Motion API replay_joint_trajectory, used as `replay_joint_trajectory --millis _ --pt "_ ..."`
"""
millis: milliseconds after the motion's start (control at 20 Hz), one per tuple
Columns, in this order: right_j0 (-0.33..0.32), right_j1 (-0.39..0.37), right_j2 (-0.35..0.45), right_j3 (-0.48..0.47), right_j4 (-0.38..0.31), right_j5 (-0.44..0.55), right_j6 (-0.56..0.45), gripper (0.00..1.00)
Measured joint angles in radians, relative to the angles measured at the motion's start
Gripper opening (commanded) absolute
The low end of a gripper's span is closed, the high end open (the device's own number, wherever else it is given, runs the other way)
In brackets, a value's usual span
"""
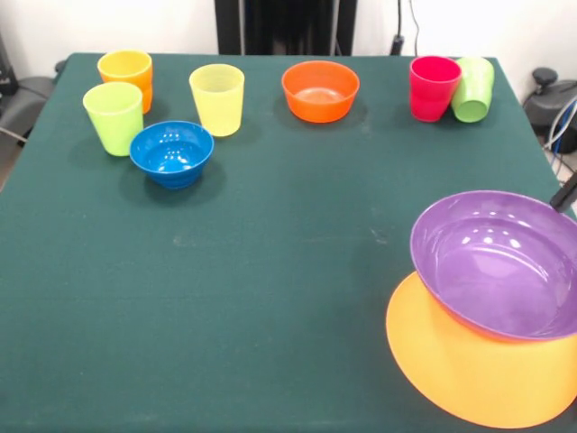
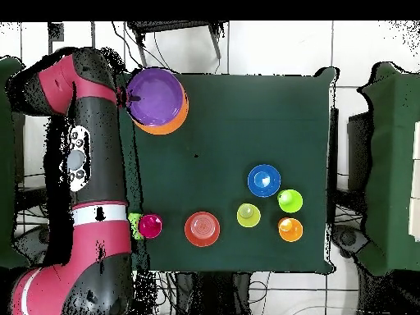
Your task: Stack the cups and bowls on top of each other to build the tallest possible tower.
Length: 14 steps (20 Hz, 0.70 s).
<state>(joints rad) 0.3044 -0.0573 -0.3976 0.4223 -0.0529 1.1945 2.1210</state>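
Observation:
The purple bowl [image 1: 496, 262] sits tilted on the large orange-yellow disc [image 1: 469, 370] at the table's front right; from overhead the purple bowl [image 2: 154, 96] covers most of the orange-yellow disc [image 2: 178, 121]. My gripper [image 1: 566, 191] shows only as a dark tip at the purple bowl's far right rim, and in the overhead view my gripper [image 2: 127, 97] is at the bowl's left rim. Along the far side stand an orange cup [image 1: 126, 74], a lime green cup [image 1: 114, 117], a yellow cup [image 1: 217, 97], a blue bowl [image 1: 171, 153], a red-orange bowl [image 1: 320, 90], a red cup [image 1: 434, 87] and a green cup [image 1: 473, 88] leaning on it.
The red and black arm [image 2: 90, 164] runs along the table's left edge in the overhead view. The green table cloth [image 1: 270, 271] is bare between the two groups of dishes. A black object [image 1: 550, 95] lies beyond the table's right edge.

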Motion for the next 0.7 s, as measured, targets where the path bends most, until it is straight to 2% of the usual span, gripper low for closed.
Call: replay_joint_trajectory --millis 200,700 --pt "-0.006 -0.051 0.027 0.081 0.0 -0.053 -0.002 1.0" --pt "-0.054 -0.117 0.105 0.191 -0.001 -0.124 -0.062 1.0"
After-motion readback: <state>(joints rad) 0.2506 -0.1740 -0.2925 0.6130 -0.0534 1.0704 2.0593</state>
